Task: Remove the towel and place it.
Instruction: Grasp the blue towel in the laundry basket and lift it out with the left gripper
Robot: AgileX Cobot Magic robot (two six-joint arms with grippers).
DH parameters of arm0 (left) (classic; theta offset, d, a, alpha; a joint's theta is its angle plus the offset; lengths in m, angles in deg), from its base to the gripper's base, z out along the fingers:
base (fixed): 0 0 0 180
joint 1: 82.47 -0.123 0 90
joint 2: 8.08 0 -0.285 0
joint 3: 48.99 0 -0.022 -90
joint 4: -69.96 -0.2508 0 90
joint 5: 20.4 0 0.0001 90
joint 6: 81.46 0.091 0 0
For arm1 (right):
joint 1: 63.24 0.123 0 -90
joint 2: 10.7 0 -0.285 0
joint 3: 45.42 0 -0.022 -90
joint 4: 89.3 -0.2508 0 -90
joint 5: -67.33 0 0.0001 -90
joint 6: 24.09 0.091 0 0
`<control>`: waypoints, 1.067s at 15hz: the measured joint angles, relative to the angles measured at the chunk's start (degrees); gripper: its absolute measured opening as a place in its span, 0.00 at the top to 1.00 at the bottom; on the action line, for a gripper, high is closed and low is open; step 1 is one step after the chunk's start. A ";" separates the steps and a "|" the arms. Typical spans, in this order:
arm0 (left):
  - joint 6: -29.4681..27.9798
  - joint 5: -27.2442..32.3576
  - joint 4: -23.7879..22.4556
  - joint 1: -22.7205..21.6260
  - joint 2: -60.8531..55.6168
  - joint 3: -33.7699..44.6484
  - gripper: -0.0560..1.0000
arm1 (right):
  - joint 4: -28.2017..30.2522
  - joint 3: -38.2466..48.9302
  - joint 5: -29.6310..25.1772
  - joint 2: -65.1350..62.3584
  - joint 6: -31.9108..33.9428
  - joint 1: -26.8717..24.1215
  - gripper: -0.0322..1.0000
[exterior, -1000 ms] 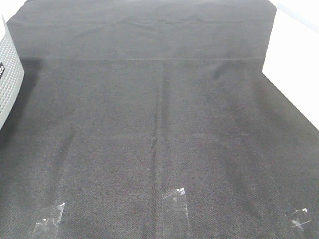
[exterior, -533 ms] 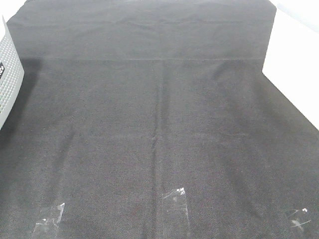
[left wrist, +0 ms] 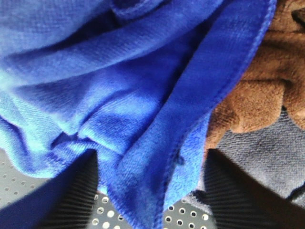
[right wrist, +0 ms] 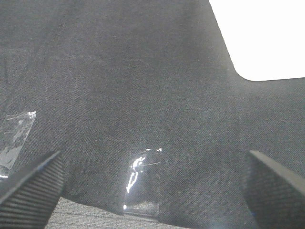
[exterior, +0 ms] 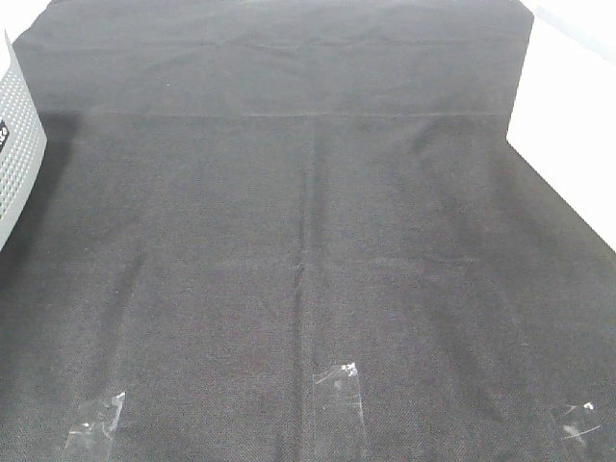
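The bright blue towel [left wrist: 119,95] shows only in the left wrist view, bunched in folds inside a white perforated basket [left wrist: 186,217]. My left gripper [left wrist: 150,162] is open right over it, and a stitched fold of the towel lies between the two dark ribbed fingers [left wrist: 76,200]. My right gripper [right wrist: 153,157] is open and empty, high over the black table cloth [right wrist: 143,71]. Neither gripper nor the towel shows in the exterior high view.
A brown towel [left wrist: 257,81] and a grey towel [left wrist: 267,157] lie beside the blue one. The basket [exterior: 17,144] stands at the table's left edge. Clear tape strips [exterior: 337,385] hold the black cloth [exterior: 308,221] near its front edge. Bare white table [exterior: 577,125] lies to the right.
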 joint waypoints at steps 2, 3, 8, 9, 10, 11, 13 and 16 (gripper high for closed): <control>0.00 0.00 0.00 0.00 0.00 0.00 0.52 | 0.00 0.00 0.00 0.00 0.00 0.00 0.04; -0.11 0.00 -0.06 0.00 0.00 0.00 0.61 | 0.00 0.00 0.00 0.00 0.00 0.00 0.04; -0.17 -0.06 0.17 0.00 0.00 0.00 0.81 | 0.00 0.00 0.00 0.00 0.00 0.00 0.04; -0.17 -0.23 0.17 0.00 0.00 0.00 0.81 | 0.00 0.00 0.00 0.00 0.00 0.00 0.04; -0.17 -0.29 0.17 0.00 0.00 0.00 0.86 | 0.00 0.00 0.00 0.00 0.00 0.00 0.04; -0.17 -0.34 0.06 0.00 0.00 0.00 0.93 | 0.00 0.00 0.00 0.00 0.00 0.00 0.04; -1.26 -0.40 -2.12 0.00 0.00 0.00 0.95 | 0.00 0.00 0.00 0.00 0.00 0.00 0.04; -8.54 -1.43 -5.21 0.00 -2.23 0.00 0.95 | 0.00 0.00 0.00 0.00 0.00 0.00 0.04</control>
